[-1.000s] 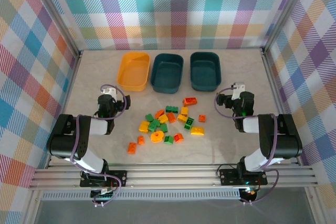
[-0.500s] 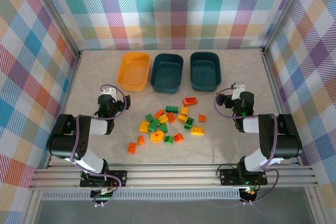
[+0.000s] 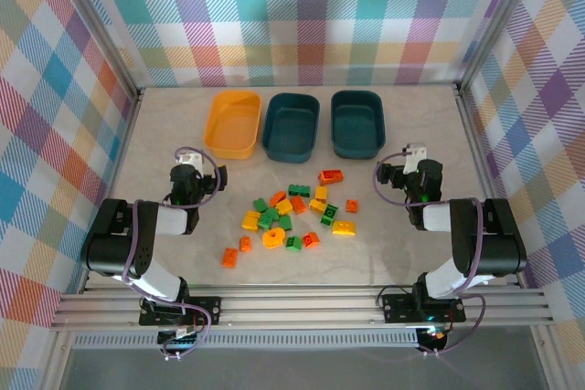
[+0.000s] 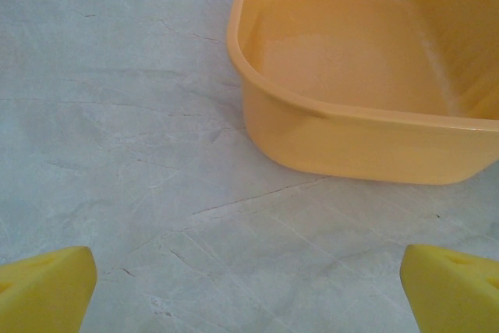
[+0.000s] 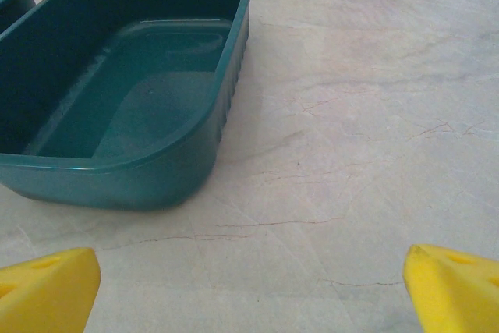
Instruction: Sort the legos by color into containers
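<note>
Clustering centrally, legos (image 3: 284, 223) leave open table (image 3: 393, 258) on both sides.

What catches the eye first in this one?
A scatter of yellow, green and orange-red legos lies in the middle of the table. Behind it three empty tubs stand in a row: the yellow-orange tub on the left, then the middle teal tub and the right teal tub.
</note>
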